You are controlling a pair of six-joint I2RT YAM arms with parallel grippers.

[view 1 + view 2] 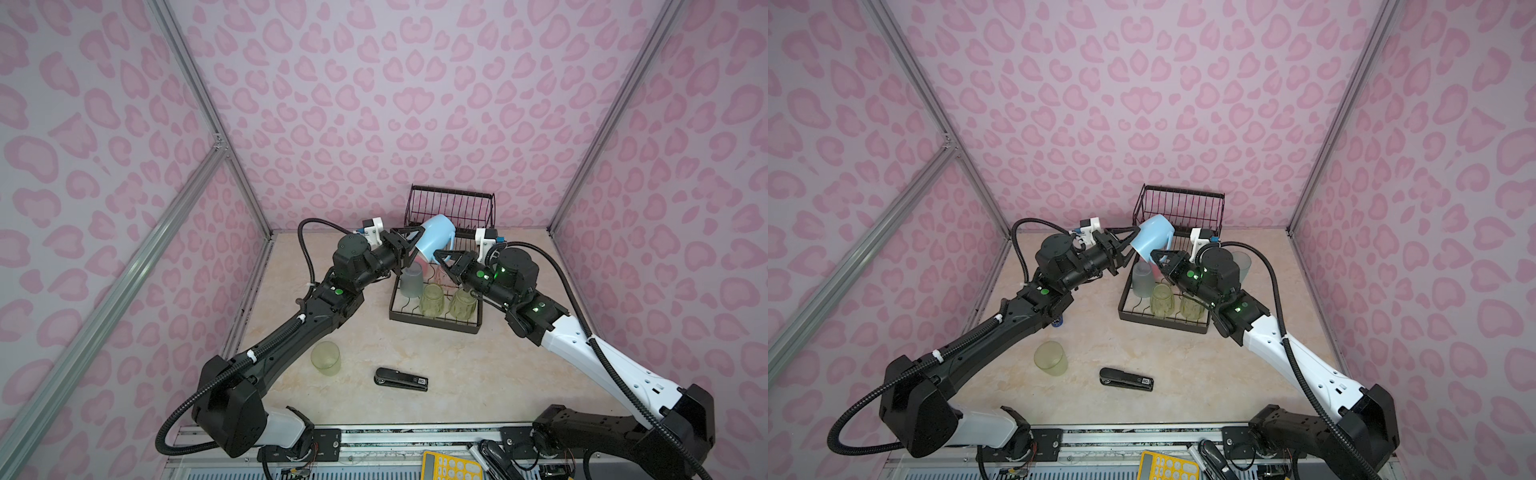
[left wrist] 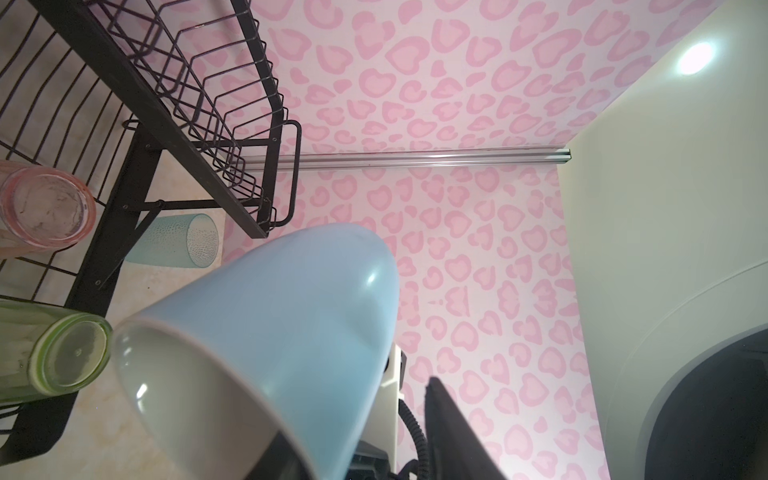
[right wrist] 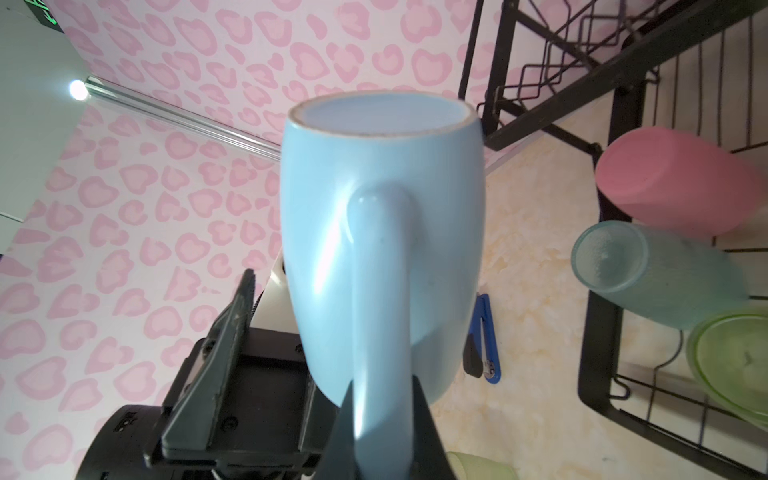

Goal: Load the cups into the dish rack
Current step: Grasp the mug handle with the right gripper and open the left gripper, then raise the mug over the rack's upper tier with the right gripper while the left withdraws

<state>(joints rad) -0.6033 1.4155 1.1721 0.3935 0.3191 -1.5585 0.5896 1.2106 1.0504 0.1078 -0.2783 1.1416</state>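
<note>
Near dish rack's (image 1: 434,325) upper rim, mug (image 1: 434,237) in right tool (image 1: 441,255)

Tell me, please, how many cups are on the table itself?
2: a pale green tumbler near the left arm; a frosted tumbler beside the dish rack, behind the right arm. More may be hidden.

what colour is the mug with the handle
Light blue; the smooth handled mug shows best in the right wrist view.
</note>
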